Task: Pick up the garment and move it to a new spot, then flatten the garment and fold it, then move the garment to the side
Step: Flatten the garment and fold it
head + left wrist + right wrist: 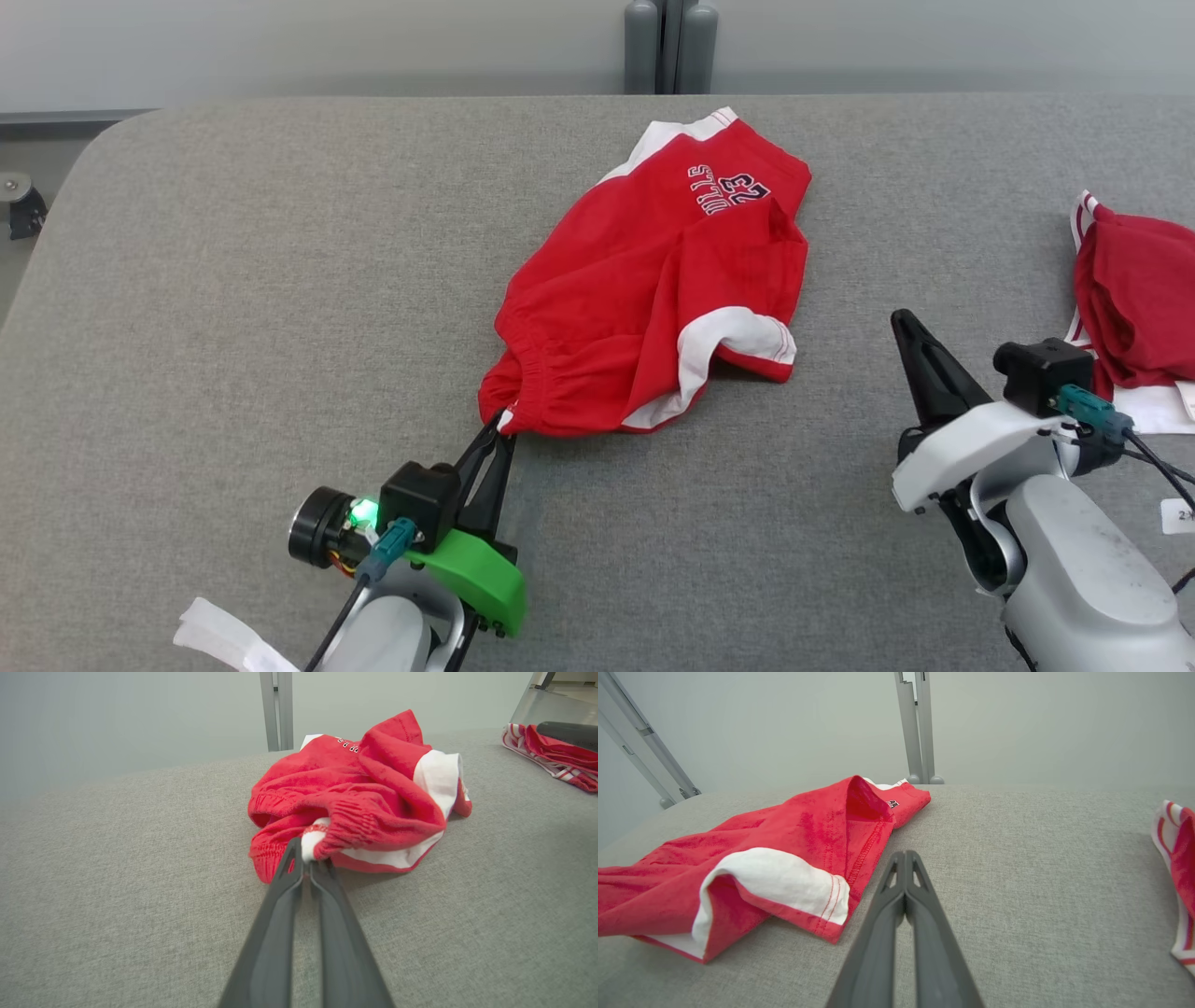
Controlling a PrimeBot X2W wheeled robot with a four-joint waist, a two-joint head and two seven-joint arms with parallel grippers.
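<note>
Grey woven fabric covers the desk (233, 280), which carries everything shown. Red shorts (635, 280) with white trim and dark lettering lie crumpled near the desk's middle, reaching toward its far edge, with one white-cuffed leg folded over on the robot's right. A second red-and-white garment (1134, 308) lies bunched at the right edge, well apart from the first. The left hand (499, 425), low over the desk, is clamped on the gathered waistband corner nearest the robot. The right hand (906, 327), fingers pressed together and holding nothing, stands between the two garments, touching neither.
</note>
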